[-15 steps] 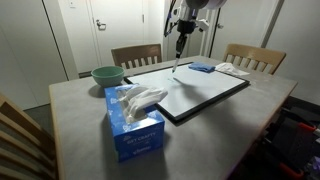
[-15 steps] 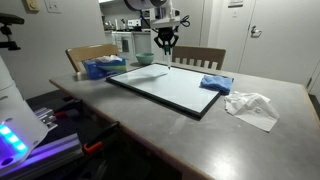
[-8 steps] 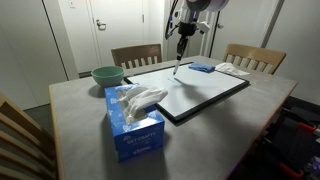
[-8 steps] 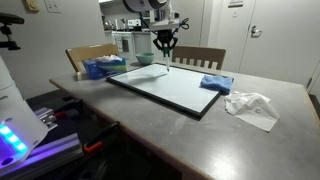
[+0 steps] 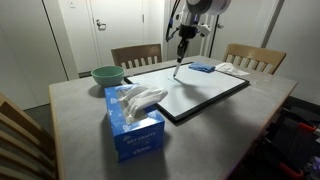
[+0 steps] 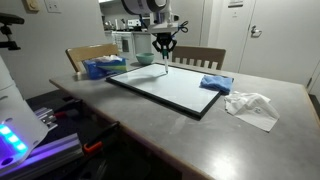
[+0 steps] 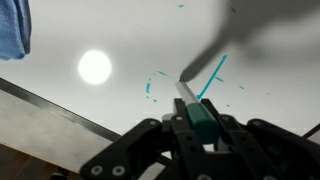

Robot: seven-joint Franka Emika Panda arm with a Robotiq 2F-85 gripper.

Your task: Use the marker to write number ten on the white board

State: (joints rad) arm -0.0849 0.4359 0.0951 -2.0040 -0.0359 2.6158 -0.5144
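Two teal marks show on the white board [image 7: 110, 35] in the wrist view: a straight slanted stroke [image 7: 213, 77] and, beside it, a broken curve [image 7: 155, 86]. Our claw [image 7: 200, 122] is clamped around the marker [image 7: 189, 96], gripping its teal body with the pale end pointing at the board. The tip's shadow meets the tip, so we judge it touching or very nearly so. In an exterior view the claw [image 5: 181, 42] hangs over the far part of the board, near the blue cloth [image 5: 201, 68], with the board lying flat on the worktop [image 5: 80, 120].

We read the curve as an unfinished zero, its gaps hinting at uneven contact. To do this step well we would press lightly but evenly, hold the marker close to upright and go round slowly, so the ink runs unbroken. We would close the loop where it began. The zero should match the stroke's height and stand just beside it without touching.
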